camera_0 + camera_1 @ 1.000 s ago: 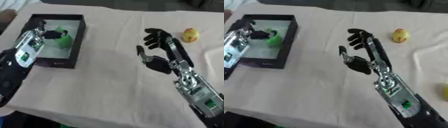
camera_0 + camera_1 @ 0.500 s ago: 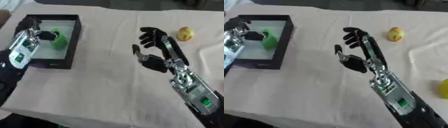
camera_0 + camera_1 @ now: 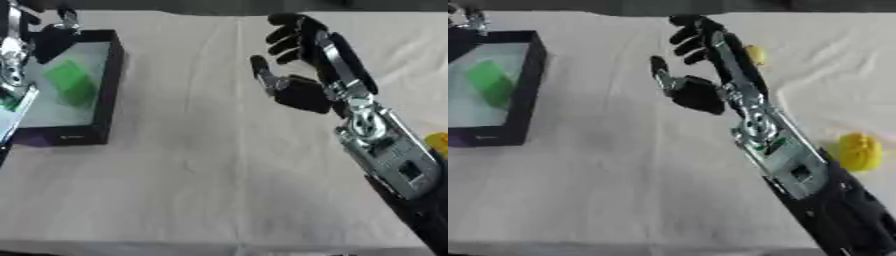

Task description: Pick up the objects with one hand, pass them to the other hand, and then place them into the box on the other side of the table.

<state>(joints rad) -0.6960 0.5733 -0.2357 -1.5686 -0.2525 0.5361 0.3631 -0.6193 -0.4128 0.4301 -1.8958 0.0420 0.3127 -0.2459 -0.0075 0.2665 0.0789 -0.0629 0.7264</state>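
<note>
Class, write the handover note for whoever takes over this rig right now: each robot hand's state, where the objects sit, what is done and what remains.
Right robot hand: open, empty, raised over mid-table.
Left robot hand: at the box's far rim; fingers unclear.
Green object: lying inside the box on the left. That one looks done.
Left to do: small yellow object just behind the right hand, and a larger yellow object beside the right forearm. Each needs picking up, passing across, and boxing.

no readable text, labels or numbers anywhere
</note>
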